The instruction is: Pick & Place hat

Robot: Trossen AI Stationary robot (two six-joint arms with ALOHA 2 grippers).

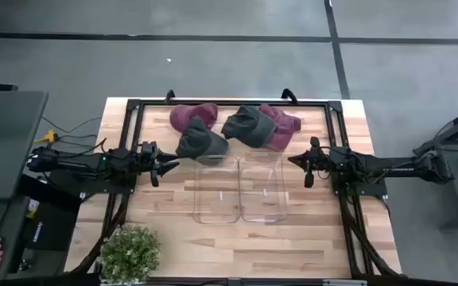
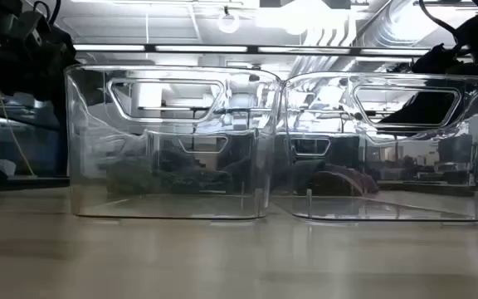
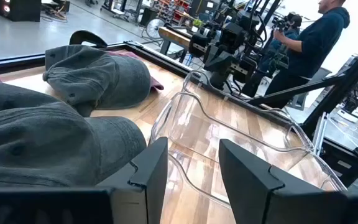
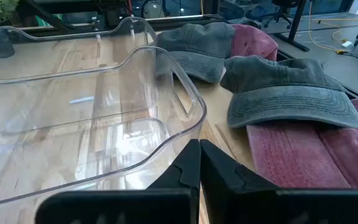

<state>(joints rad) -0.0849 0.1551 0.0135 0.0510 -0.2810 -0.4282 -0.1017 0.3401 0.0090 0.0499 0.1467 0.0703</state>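
1. Wooden table (image 1: 308, 238) is seen in the high view, with a black frame fixed around its far half.
2. Two clear plastic bins (image 1: 238, 189) are set side by side at mid-table, touching; nothing is seen lying inside them.
3. Four hats are bunched just behind the bins: a gray hat (image 1: 199, 141) on the left with a maroon hat (image 1: 192, 116) behind it, and a second gray hat (image 1: 248, 125) laid partly over a second maroon hat (image 1: 283, 125) on the right.
4. A potted plant (image 1: 129, 253) is placed at the table's near left corner.
5. Left gripper (image 1: 168, 166) is held just left of the bins, beside the left gray hat (image 3: 36, 143); its fingers (image 3: 151, 171) are spread apart and nothing is gripped.
6. Right gripper (image 1: 293, 160) is held just right of the bins, near the right pair of hats; its fingers (image 4: 185, 168) are pressed together on nothing.
7. A person (image 3: 312, 43) is seen standing in the room beyond.
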